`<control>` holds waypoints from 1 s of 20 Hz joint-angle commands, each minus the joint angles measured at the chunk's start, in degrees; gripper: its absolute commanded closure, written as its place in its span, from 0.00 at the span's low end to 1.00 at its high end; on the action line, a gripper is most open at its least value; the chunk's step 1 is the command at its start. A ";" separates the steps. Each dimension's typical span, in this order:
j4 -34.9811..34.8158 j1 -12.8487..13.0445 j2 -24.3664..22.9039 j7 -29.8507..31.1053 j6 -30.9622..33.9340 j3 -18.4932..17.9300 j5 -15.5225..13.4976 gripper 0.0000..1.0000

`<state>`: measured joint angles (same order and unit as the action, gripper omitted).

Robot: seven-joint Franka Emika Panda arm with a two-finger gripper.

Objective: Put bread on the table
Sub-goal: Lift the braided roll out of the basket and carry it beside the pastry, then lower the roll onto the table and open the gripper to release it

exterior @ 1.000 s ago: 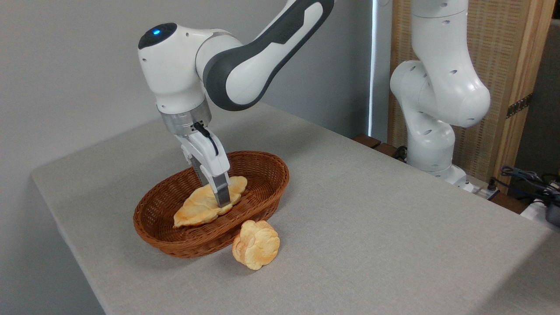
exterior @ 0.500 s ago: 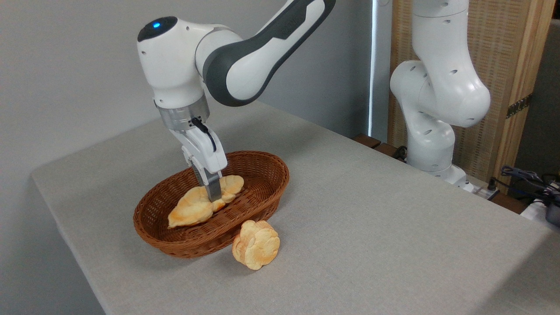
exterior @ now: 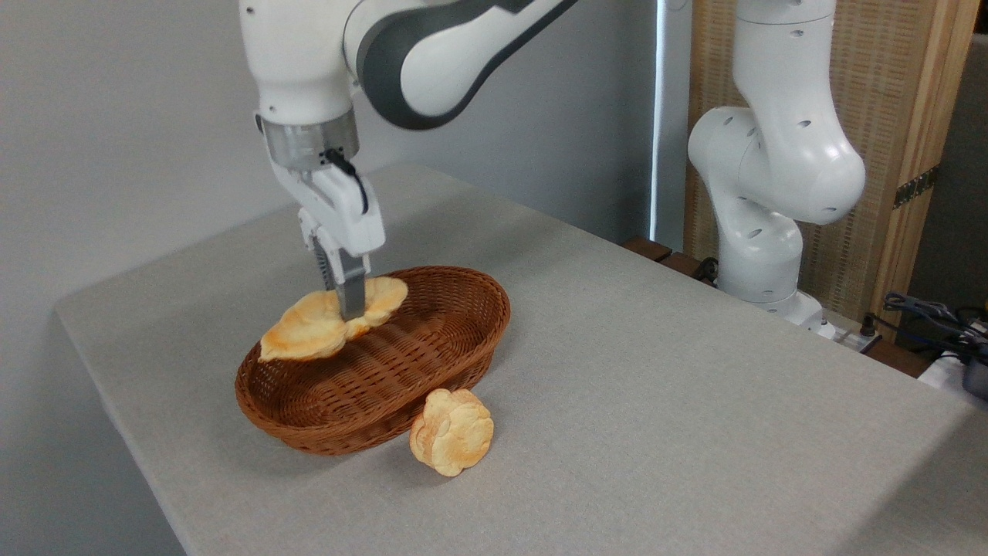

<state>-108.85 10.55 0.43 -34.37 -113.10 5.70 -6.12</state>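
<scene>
A brown oval wicker basket (exterior: 386,371) sits on the left half of the desk (exterior: 656,401), and a small pale lumpy roll (exterior: 451,431) stands on edge just beside its near right rim, touching or nearly touching the weave. To the far right the arm's white base column (exterior: 764,193) rises beside the desk, with dark cables (exterior: 926,316) trailing near it. The desk is covered in plain grey-beige fabric; behind it is a blank grey wall, and at far right a wood-framed woven panel (exterior: 872,116). The gripper (exterior: 351,305) points straight down over the basket's far left part, its jaws closed on the bread (exterior: 309,328). The bread is held above the basket's inside, level with the far rim and clear of the bottom, its long pointed end reaching out to the left. It is an elongated golden-orange loaf with a lobed edge and a glossy top.
</scene>
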 commanded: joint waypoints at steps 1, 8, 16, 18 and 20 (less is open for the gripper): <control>-0.39 -0.44 -5.07 -0.35 5.77 -5.33 -0.47 0.85; -0.83 -0.70 -7.19 -3.15 10.08 -15.70 0.32 0.81; -3.29 -0.79 -6.06 -15.63 10.97 -24.24 0.41 0.62; -3.21 -0.79 -5.26 -15.73 10.44 -24.24 0.41 0.35; -3.21 -0.79 -4.91 -15.73 10.27 -24.24 0.41 0.31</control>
<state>-112.41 9.21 -5.20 -49.38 -103.08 -18.30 -6.06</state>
